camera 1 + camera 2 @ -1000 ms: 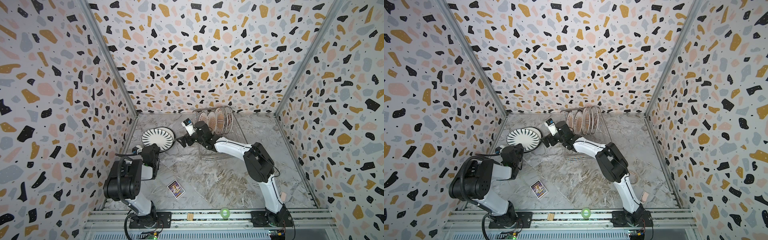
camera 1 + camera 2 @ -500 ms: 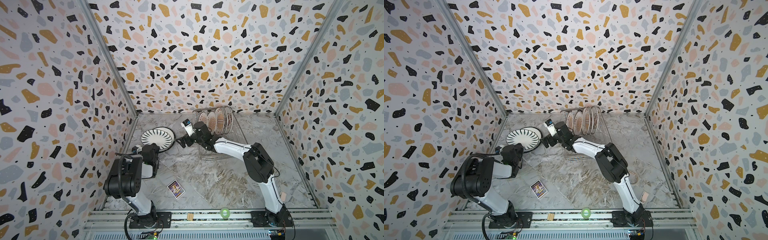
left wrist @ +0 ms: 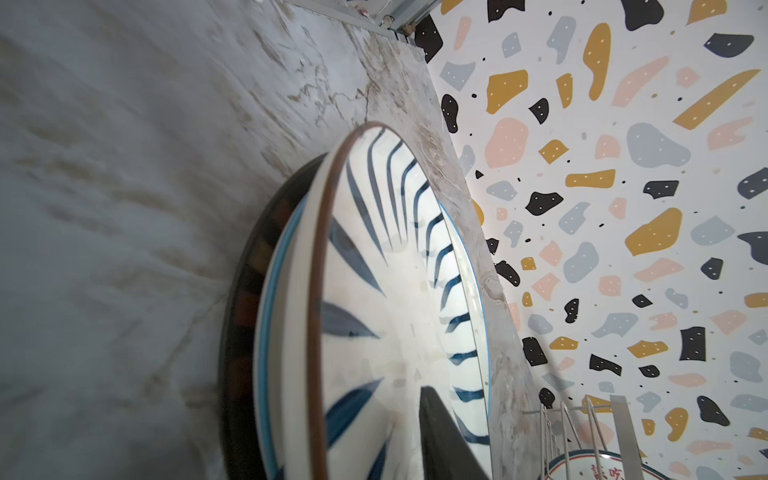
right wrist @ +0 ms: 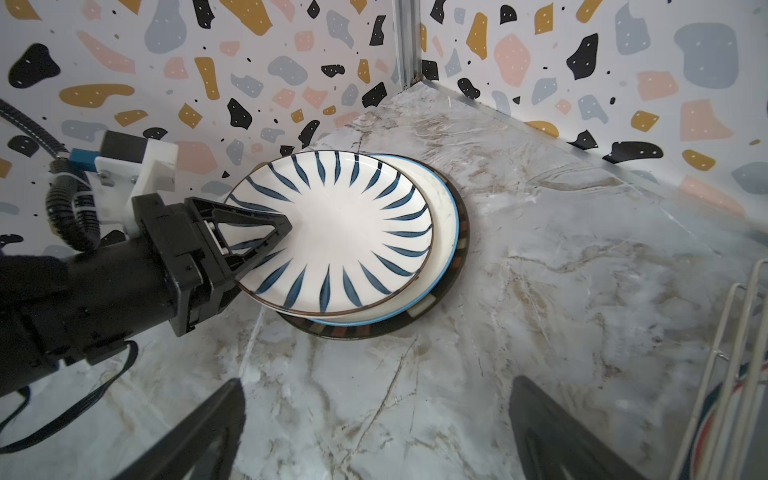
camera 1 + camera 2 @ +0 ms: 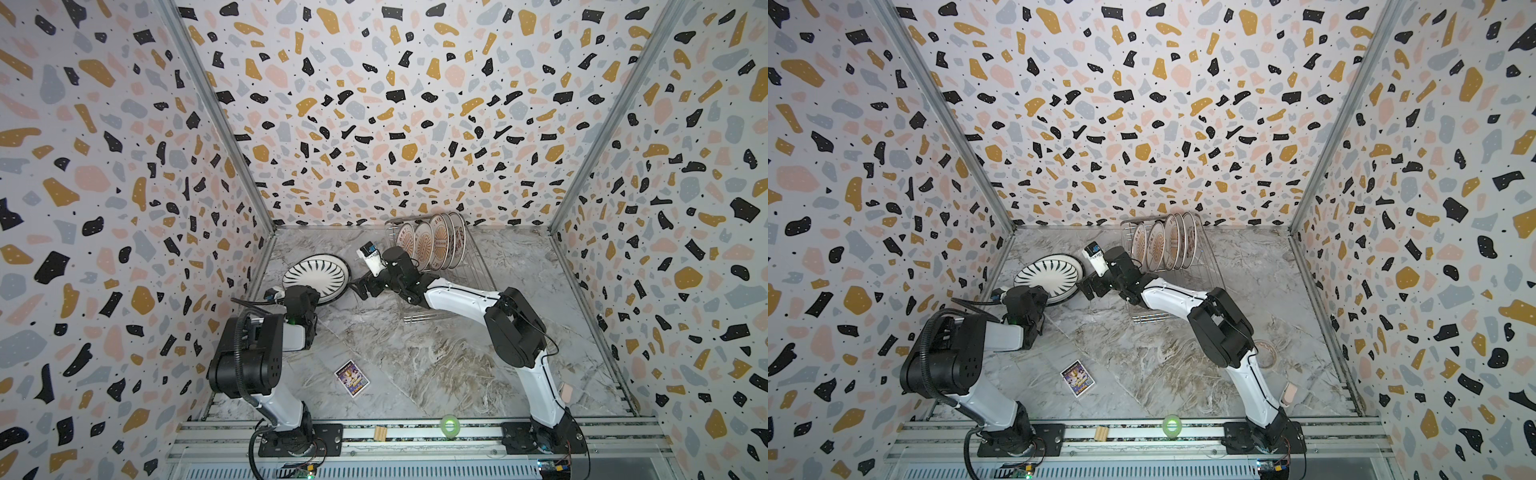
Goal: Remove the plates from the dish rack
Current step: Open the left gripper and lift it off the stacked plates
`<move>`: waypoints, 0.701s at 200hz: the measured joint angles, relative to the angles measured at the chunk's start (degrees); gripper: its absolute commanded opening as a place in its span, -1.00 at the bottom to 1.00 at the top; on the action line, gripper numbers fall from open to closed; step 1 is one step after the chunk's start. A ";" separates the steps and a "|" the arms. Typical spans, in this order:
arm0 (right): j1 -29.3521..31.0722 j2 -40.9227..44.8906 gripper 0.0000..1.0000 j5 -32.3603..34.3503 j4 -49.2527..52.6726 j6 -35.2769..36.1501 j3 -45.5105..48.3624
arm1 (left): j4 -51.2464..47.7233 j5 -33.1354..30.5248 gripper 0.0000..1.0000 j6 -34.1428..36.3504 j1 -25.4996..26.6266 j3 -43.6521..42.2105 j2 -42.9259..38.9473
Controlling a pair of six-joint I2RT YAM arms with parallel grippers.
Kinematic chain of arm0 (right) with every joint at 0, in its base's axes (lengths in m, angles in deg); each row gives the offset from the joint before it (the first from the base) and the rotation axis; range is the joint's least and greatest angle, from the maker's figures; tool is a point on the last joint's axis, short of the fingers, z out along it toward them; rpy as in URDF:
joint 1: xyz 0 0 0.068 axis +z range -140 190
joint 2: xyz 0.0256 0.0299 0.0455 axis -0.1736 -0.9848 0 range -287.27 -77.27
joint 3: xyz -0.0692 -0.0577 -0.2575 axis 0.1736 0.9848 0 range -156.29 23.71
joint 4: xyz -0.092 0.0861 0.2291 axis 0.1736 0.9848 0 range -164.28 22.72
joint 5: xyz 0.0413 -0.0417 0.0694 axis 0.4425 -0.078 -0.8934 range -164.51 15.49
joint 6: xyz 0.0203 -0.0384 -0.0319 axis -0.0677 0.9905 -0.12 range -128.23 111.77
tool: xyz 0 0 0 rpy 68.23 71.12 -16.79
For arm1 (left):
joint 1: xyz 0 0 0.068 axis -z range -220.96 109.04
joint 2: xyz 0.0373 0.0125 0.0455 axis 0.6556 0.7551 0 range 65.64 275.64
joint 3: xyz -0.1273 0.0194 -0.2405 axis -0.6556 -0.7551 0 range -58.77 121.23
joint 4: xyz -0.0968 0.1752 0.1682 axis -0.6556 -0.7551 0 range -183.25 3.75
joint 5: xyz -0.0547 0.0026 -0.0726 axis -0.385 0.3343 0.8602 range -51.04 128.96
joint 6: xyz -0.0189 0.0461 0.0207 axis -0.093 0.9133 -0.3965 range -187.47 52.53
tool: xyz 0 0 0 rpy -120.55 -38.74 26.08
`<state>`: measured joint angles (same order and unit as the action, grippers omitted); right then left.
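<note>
A white plate with dark radiating stripes (image 5: 316, 274) (image 5: 1047, 277) (image 4: 345, 232) (image 3: 395, 311) tops a stack at the back left. It lies on a blue-rimmed white plate (image 4: 440, 232) and a dark-rimmed plate (image 4: 461, 237). My left gripper (image 4: 282, 239) straddles the striped plate's near rim, one finger (image 3: 440, 436) over its face. It is opening and no longer pinches. My right gripper (image 5: 360, 289) (image 5: 1089, 289) (image 4: 374, 415) hangs open and empty over bare table beside the stack. Several plates (image 5: 432, 245) (image 5: 1163, 245) stand upright in the dish rack (image 5: 424, 318) (image 5: 1150, 318) (image 4: 739, 332).
A purple card (image 5: 352, 378) lies at the front middle. A green tape roll (image 5: 450, 426) and a small wooden block (image 5: 380, 432) sit on the front rail. A brown tape roll (image 5: 1266, 353) lies behind the right arm. Speckled walls enclose three sides.
The left arm's elbow has shifted slightly. The striped plate stays on the stack, and the right arm holds still with its jaws wide.
</note>
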<state>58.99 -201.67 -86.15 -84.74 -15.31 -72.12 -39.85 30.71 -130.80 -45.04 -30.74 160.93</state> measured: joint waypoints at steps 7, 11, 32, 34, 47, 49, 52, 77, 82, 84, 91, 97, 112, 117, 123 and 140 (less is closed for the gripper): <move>0.04 0.00 1.00 0.15 0.04 0.13 0.00 | -0.48 -0.37 -0.31 0.44 0.00 0.13 0.00; 0.09 0.00 1.00 0.35 0.11 0.22 0.00 | -0.61 -0.52 -0.31 0.66 0.00 0.15 0.00; 0.24 0.00 1.00 0.90 0.63 0.63 0.00 | -1.95 -1.90 -0.27 1.77 0.00 0.52 0.00; 0.26 0.00 1.00 0.94 0.68 0.68 0.00 | -2.12 -2.10 -0.26 1.95 0.00 0.66 0.00; 0.35 0.00 1.00 1.03 0.92 0.76 0.00 | -2.84 -3.10 -0.21 2.64 0.00 1.42 0.00; 0.37 0.00 1.00 1.05 0.94 0.79 0.00 | -2.91 -3.26 -0.20 2.78 0.00 1.53 0.00; 0.39 0.00 1.00 1.07 1.01 0.79 0.00 | -2.95 -3.45 -0.20 2.75 0.00 1.64 0.00; 0.52 0.00 1.00 1.29 1.22 0.96 0.00 | -3.65 -5.22 -0.20 3.63 0.00 1.92 0.00; 0.52 0.00 1.00 1.40 1.29 0.96 0.00 | -3.87 -5.70 -0.21 3.78 0.00 1.92 0.00; 0.52 0.00 1.00 1.42 1.33 0.96 0.00 | -3.91 -5.86 -0.21 3.82 0.00 1.92 0.00; 0.55 0.00 1.00 1.46 1.51 0.98 0.00 | -3.96 -6.23 -0.22 4.02 0.00 1.92 -0.02; 0.57 0.00 1.00 1.57 1.62 0.98 0.00 | -4.02 -6.78 -0.24 4.22 0.00 1.95 -0.13; 0.59 0.00 1.00 1.81 1.95 1.01 0.00 | -5.14 -8.35 -0.27 4.46 0.00 1.95 -0.76; 0.63 0.00 1.00 1.88 2.03 1.01 0.00 | -5.73 -8.98 -0.28 4.63 -0.02 1.95 -1.09; 0.63 0.00 1.00 1.92 2.08 1.05 0.00 | -6.12 -9.46 -0.28 4.74 0.00 1.95 -1.38; 0.63 0.00 1.00 2.08 2.38 1.14 0.00 | -6.08 -10.69 -0.29 5.03 0.00 1.95 -2.27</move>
<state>59.62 -201.67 -84.07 -82.36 -14.17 -72.12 -45.93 20.02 -125.77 -45.04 -28.79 158.66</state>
